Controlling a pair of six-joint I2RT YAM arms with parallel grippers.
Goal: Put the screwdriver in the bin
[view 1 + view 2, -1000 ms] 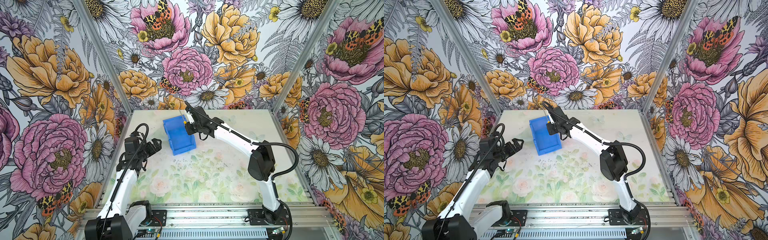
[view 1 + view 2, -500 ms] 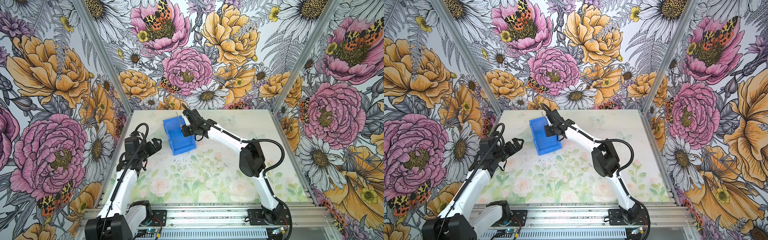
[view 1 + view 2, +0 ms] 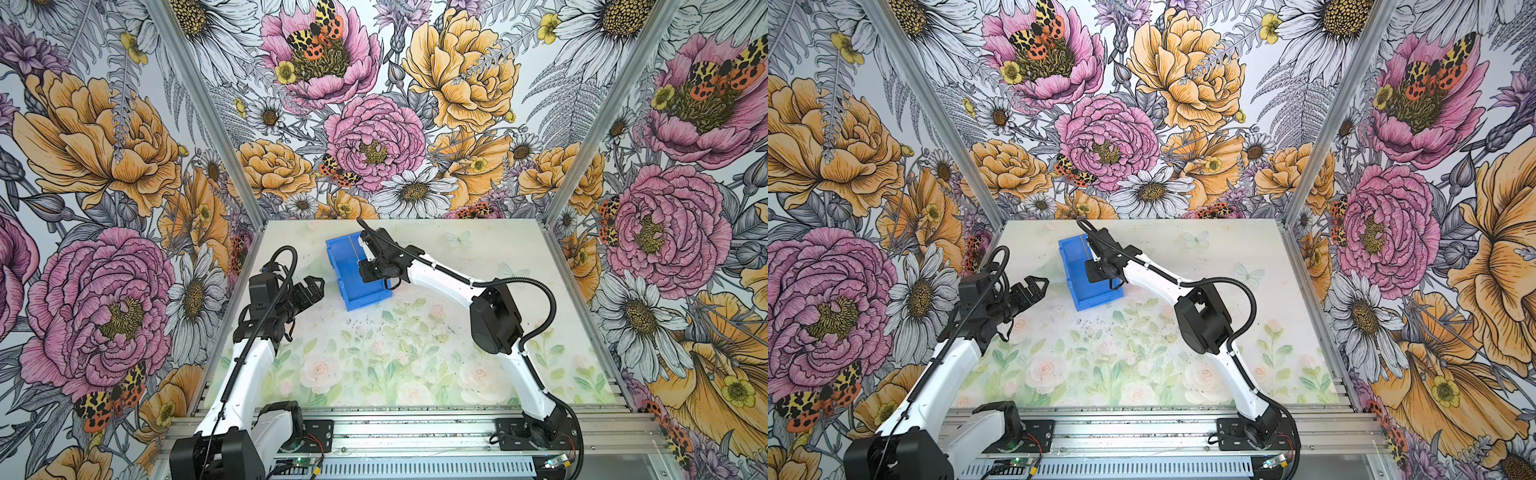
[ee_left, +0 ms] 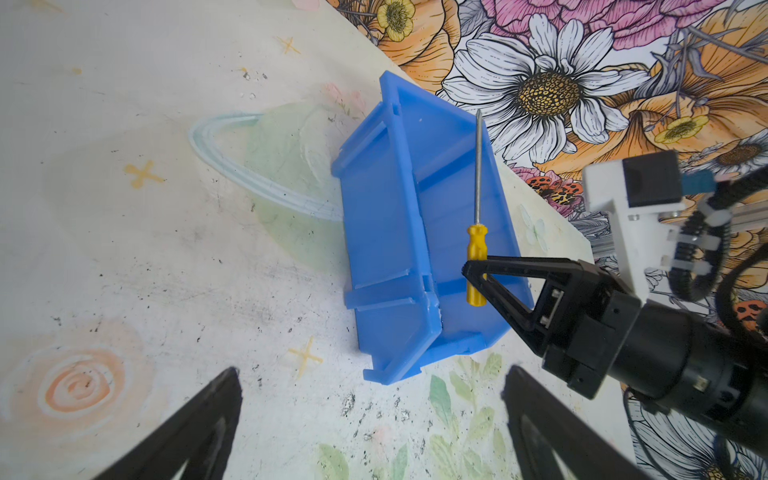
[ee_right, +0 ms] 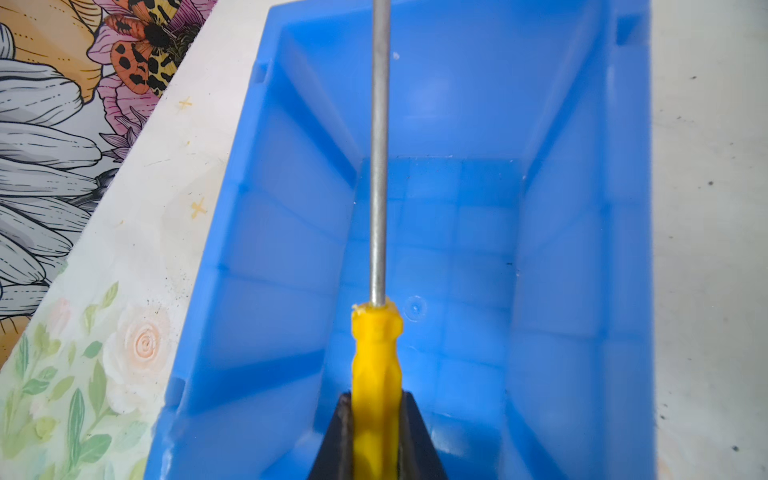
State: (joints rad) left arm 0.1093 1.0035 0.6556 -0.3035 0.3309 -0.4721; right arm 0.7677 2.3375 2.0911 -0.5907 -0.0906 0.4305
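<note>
The bright blue bin [image 3: 343, 266] [image 3: 1074, 270] stands at the back of the table, left of the middle. My right gripper [image 5: 376, 400] is shut on the yellow handle of the screwdriver [image 5: 377, 353], which hangs level over the bin's open inside [image 5: 457, 216]. In the left wrist view the screwdriver [image 4: 476, 257] floats above the bin [image 4: 386, 232], silver shaft pointing toward the back wall, with the right gripper [image 4: 470, 269] pinching the handle. My left gripper [image 3: 316, 285] [image 4: 372, 374] stands open and empty just left of the bin.
Flowered walls close the table on three sides, the back one close behind the bin. The right arm's elbow [image 3: 494, 316] hangs over the table's right half. A metal rail [image 3: 415, 432] runs along the front edge.
The right arm has carried the screwdriver a little leftward, further over the bin, and its elbow has swung left. The left arm has not moved.
</note>
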